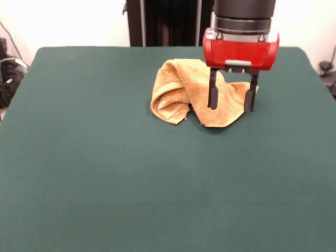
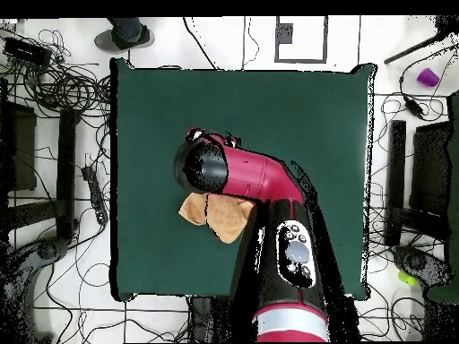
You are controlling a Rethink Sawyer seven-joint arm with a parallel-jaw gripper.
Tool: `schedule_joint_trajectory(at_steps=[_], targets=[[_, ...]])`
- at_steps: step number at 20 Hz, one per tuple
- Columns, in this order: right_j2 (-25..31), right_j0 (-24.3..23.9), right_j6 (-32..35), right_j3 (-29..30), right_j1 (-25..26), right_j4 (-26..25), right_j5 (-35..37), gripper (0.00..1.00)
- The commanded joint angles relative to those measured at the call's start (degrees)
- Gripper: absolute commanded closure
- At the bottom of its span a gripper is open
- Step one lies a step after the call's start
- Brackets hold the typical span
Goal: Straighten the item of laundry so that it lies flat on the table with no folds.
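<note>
Terry towel (image 1: 189, 92) sits bunched on the tabletop (image 1: 105, 178). Our gripper (image 1: 231, 100) hangs over bare table beside the towel, jaws wide, holding nothing. We're not yet at grasp; next, descend and pinch an edge.

golden towel (image 1: 184, 92) bunched, folded, on green table (image 1: 105, 173)
</note>
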Motion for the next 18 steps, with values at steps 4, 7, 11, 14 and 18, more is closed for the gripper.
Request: schedule_joint_trajectory(at_steps=[4, 7, 11, 14, 18], targets=[[5.7, 0.6, 8.9, -0.6, -0.1, 3.2, 5.3, 0.0], [7.6, -0.7, 7.8, 1.2, -2.0, 3.6, 5.9, 0.0], [10.5, -2.4, 7.5, 3.7, -4.7, 5.0, 6.0, 0.0], [13.4, -3.5, 9.8, 5.8, -6.2, 7.4, 3.2, 0.0], [13.3, -2.4, 11.9, 3.8, -6.2, 10.2, 4.5, 0.0]])
